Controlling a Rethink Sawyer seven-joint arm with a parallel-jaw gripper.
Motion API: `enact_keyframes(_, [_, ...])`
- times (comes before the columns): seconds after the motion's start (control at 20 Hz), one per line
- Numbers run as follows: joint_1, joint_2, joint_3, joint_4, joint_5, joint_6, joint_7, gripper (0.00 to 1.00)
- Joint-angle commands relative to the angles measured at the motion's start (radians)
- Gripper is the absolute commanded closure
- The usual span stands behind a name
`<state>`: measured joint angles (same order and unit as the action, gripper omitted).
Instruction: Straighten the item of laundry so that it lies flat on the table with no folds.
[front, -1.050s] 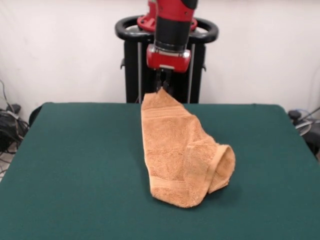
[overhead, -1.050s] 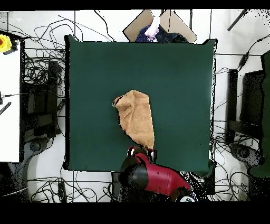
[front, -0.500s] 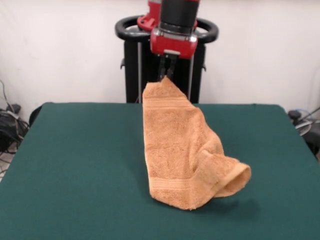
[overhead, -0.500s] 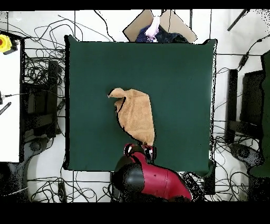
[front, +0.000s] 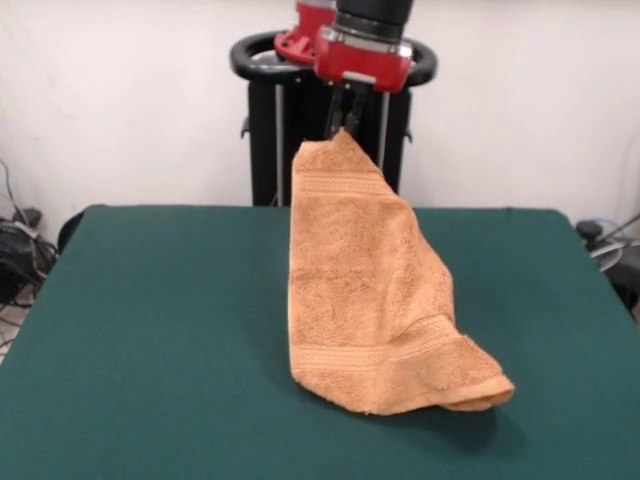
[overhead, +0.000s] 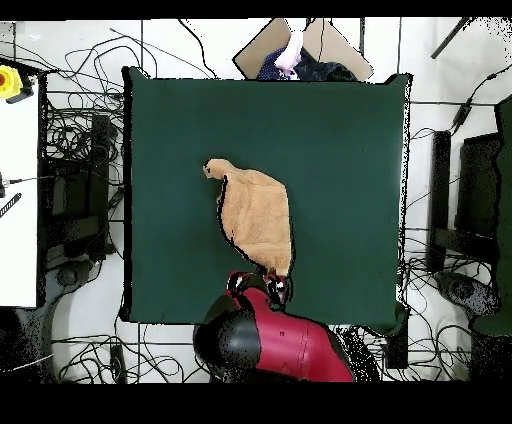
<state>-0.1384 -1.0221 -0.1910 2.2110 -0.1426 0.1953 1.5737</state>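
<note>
You see a glossy red wrist housing (front: 363, 60) with a small pale plate on its face just above the jaws, and above that a matte black cylindrical link (front: 373, 14). The gripper (front: 343, 122) itself is thin, dark metal. From overhead, the arm (overhead: 285, 345) behind the jaws is a bulky red shell with a rounded black joint.

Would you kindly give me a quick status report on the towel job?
Gripper shut on towel corner, raised. Towel hangs, lower edge on table, not flat. Nothing in the way.
</note>
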Motion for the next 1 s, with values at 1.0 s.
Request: enact_keyframes(1.0, [0.27, -0.109, -0.26, -0.223, -0.012, 0.463, 0.277, 1.0])
